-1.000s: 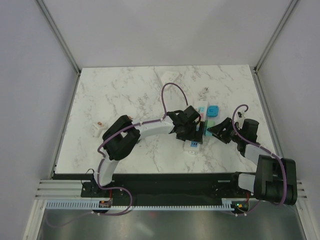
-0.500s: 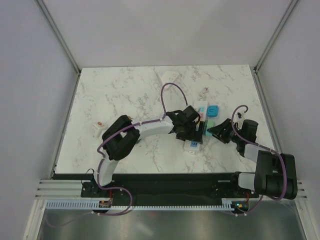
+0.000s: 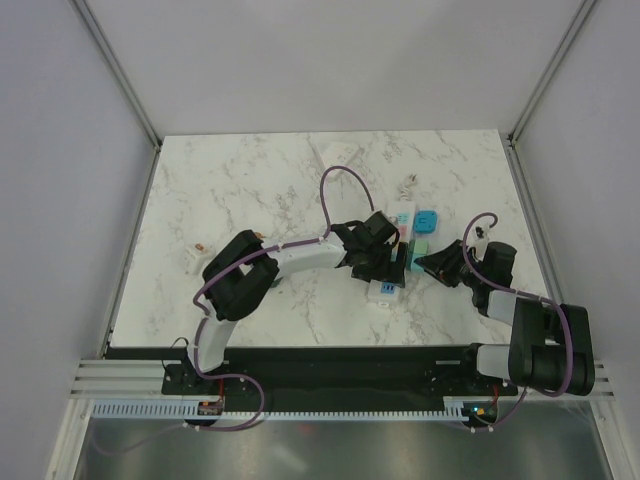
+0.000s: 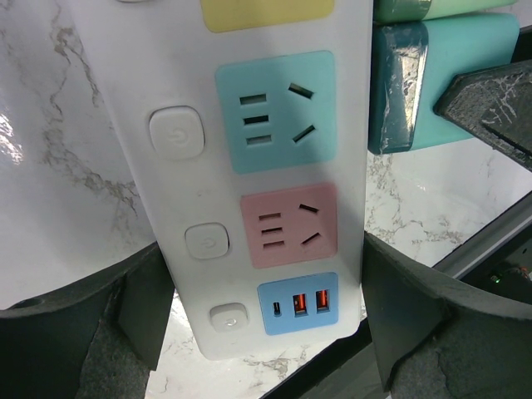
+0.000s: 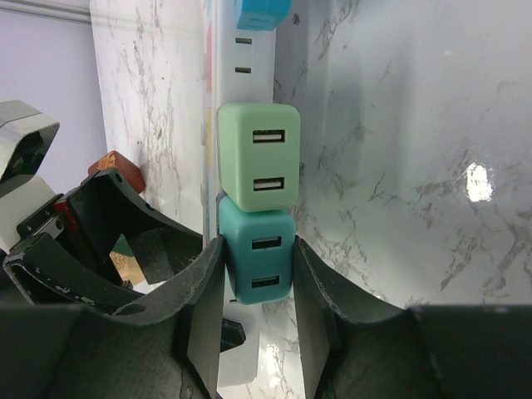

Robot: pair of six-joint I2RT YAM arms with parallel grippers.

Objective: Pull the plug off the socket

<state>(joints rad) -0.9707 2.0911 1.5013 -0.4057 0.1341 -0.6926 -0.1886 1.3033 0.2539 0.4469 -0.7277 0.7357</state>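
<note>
1. Top external view: marble worktop point(image 3: 250, 190). It carries every item below, and both arms meet right of centre.
2. Power strip point(image 4: 274, 125), white, the socket of the task.
   - It lies flat on the worktop, running up and down the frame in the left wrist view.
   - The blue-green, pink and USB outlets at its lower end are vacant.
3. Left fingers point(image 4: 137, 307).
   - One is at lower left and one at lower right of the left wrist view.
   - They are clamped against the two long edges of the power strip and appear to pin it down.
4. Right fingers point(image 5: 199, 307).
   - They rise from the bottom of the right wrist view.
   - They are closed on the two sides of the teal plug, with no gap showing.
5. Teal plug point(image 5: 253, 229), a two-port USB charger and the item to remove.
   - It sits at centre frame against the strip, directly below the green plug and level with it.
   - It is judged to be fully seated.
6. Green plug point(image 5: 258, 166), touching the teal plug from above and not gripped.
7. Blue plug point(image 5: 262, 12), at the top edge of the frame, partly cut off.
8. Progress, as a judgement.
   - Done: the strip is braced and the plug is grasped.
   - Left: the pull itself, then lifting the plug clear of the socket.
</note>
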